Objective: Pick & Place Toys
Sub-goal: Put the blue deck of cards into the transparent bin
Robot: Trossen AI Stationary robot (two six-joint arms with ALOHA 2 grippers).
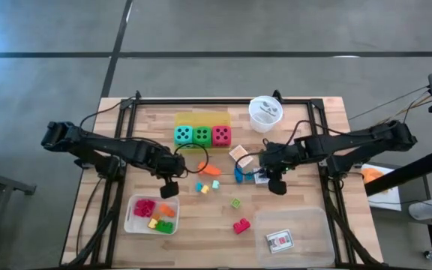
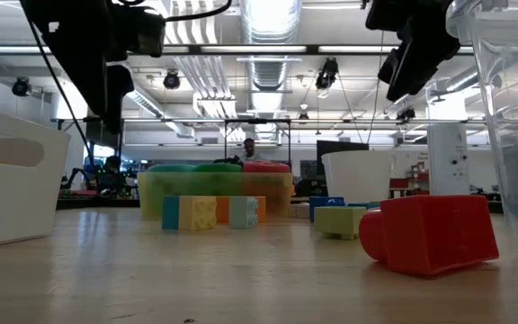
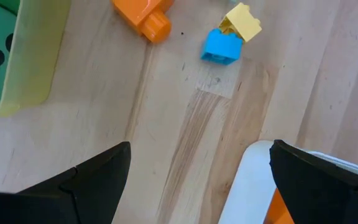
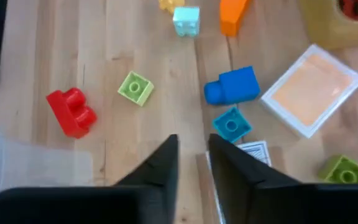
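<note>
My left gripper hangs open over bare wood beside the white tray's rim, touching nothing. My right gripper tilts down over the table's middle with a narrow gap between its fingers and nothing in it. Loose blocks lie flat on the wood ahead of it: blue, teal, light green, red. A small card lies beside one finger. Three dice, teal, green and red, sit in a yellow tray.
The white tray at the near left holds several blocks. A clear tray at the near right holds a card. A round white cup stands at the far side. An orange block and a blue-and-yellow pair lie mid-table.
</note>
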